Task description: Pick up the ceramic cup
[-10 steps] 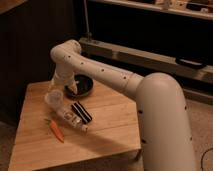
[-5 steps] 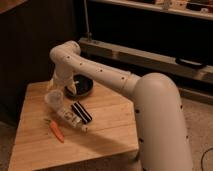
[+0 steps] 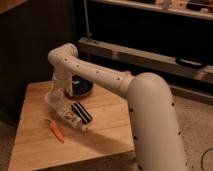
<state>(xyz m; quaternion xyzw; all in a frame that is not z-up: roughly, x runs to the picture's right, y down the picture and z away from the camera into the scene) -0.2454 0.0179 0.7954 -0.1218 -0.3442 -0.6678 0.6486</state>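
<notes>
The ceramic cup (image 3: pixel 51 98) is a small pale handleless cup standing near the left of the wooden table (image 3: pixel 35 150). My white arm reaches in from the lower right, bends at the top left and comes straight down toward the cup. The gripper (image 3: pixel 56 93) is above the cup's rim, right over it, and hides part of the cup. The cup is not gripped yet.
A wide black bowl (image 3: pixel 81 87) sits just right of the gripper. In front of the cup lie a white tube-like bottle (image 3: pixel 71 119), a black-and-white striped item (image 3: pixel 81 111) and an orange carrot (image 3: pixel 56 130). A dark cabinet stands left, and a metal shelf rail runs behind.
The gripper has moved down toward the cup. The thick part of the arm has shifted slightly to the left. The objects on the table have not moved.
</notes>
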